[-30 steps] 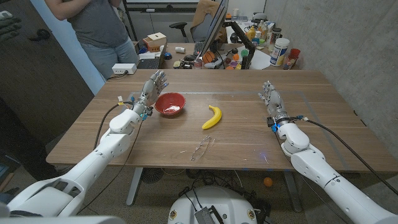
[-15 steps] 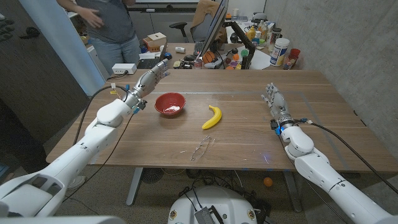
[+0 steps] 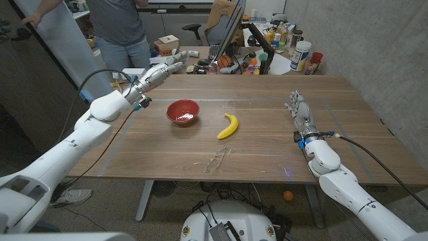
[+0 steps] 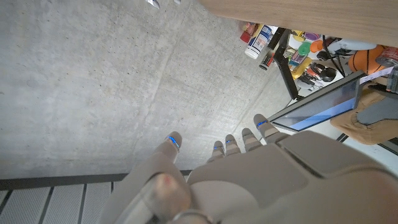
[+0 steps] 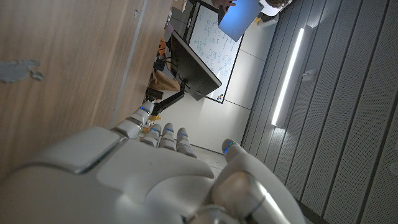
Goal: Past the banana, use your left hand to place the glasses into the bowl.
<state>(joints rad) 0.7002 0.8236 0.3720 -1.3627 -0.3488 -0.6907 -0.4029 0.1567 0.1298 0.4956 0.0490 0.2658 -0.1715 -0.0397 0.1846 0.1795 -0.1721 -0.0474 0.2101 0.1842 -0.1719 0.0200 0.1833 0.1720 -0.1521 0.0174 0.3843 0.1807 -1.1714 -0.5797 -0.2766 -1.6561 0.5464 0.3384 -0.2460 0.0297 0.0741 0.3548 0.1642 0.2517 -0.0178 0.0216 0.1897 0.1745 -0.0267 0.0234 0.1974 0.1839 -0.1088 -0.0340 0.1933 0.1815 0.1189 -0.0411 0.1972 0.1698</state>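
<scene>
Your left hand [image 3: 155, 73] has swung up and away from the bowl [image 3: 182, 111], out past the table's [image 3: 267, 147] far left corner, fingers spread and holding nothing. You see the glasses [image 3: 218, 159] on the table, on the near side of the banana [image 3: 229, 125], well apart from that hand. Your right hand [image 3: 299, 110] stands with fingers straight and empty, well right of the banana.
</scene>
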